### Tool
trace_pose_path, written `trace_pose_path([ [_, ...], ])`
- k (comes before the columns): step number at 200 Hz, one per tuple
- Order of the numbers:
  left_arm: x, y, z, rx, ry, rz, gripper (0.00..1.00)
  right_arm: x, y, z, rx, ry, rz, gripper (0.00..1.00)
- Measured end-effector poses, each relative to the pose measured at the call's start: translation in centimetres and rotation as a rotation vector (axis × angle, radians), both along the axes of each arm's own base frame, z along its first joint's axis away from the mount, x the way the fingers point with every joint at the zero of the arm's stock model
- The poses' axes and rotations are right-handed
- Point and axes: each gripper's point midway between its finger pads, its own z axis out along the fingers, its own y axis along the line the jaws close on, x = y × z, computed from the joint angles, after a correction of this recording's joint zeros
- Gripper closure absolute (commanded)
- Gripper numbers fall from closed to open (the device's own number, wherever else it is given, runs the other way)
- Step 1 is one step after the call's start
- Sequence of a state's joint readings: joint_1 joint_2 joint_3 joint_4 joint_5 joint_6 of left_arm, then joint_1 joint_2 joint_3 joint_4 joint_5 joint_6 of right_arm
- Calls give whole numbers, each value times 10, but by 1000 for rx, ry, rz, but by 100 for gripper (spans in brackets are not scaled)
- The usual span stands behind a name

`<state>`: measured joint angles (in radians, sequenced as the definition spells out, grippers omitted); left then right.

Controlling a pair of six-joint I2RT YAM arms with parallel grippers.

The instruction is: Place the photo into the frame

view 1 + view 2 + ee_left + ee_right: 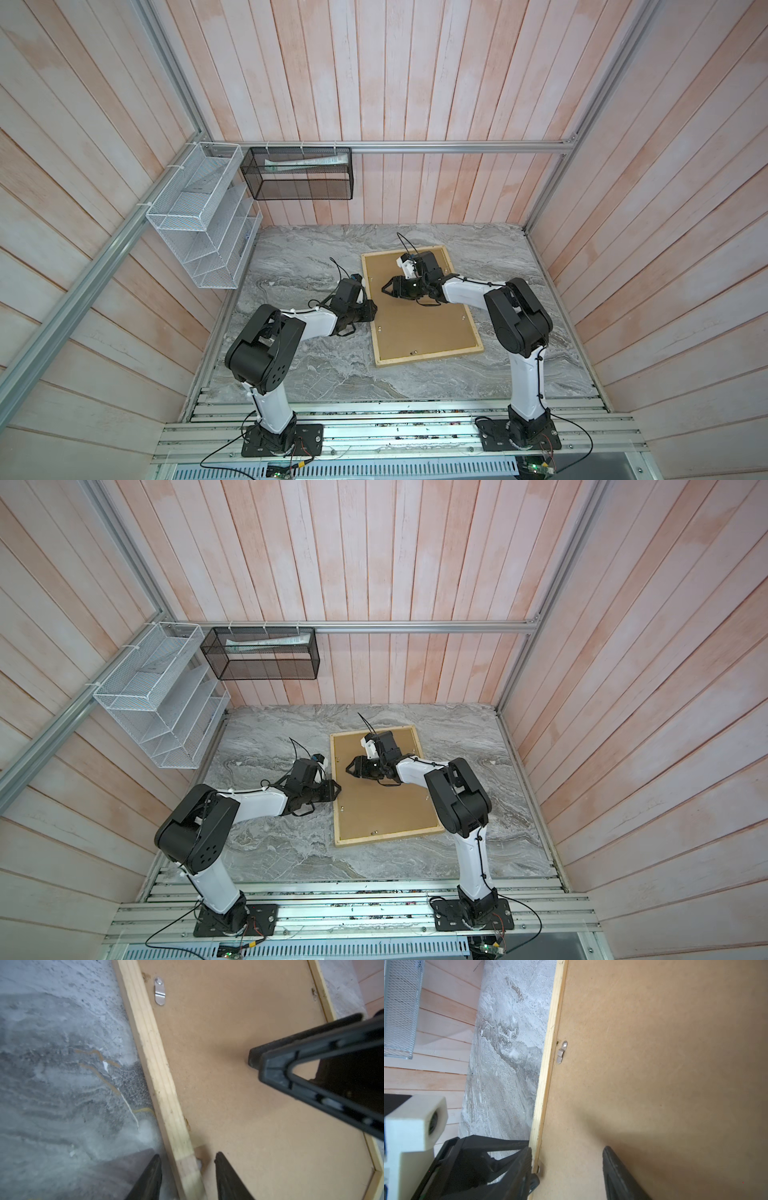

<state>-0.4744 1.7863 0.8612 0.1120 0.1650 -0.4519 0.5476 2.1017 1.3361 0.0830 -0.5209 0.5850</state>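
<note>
Note bare table [316, 374] in front, then frame [428, 356] flat, back up, board [419, 328] seated inside. Photo unseen, maybe under board; can't tell. Left gripper [187, 1155] part open, empty, straddling left rail. Right gripper [568, 1148] wide, empty, over board beyond. Probably clip work: turn clip [159, 991] with one tip, avoid shoving rail. Room all sides, least toward far wall.

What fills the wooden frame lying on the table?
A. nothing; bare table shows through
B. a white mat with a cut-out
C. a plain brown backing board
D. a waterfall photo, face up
C: a plain brown backing board fills the frame, with a metal clip at its edge.
</note>
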Motion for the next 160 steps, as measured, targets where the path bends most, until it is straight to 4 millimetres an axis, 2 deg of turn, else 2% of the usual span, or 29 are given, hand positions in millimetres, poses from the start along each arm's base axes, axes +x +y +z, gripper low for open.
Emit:
trace_pose_path([
  [20,13,0,2,14,-14,22,56,8,7,2,32,0,-4,43],
  [68,32,5,-4,16,-11,66,67,25,19,1,93,43,-55,46],
  [94,34,4,-4,8,-14,71,71,31,23,-2,129,83,-96,46],
  [160,35,4,-4,-12,-30,75,72,43,40,-1,199,155,-161,46],
])
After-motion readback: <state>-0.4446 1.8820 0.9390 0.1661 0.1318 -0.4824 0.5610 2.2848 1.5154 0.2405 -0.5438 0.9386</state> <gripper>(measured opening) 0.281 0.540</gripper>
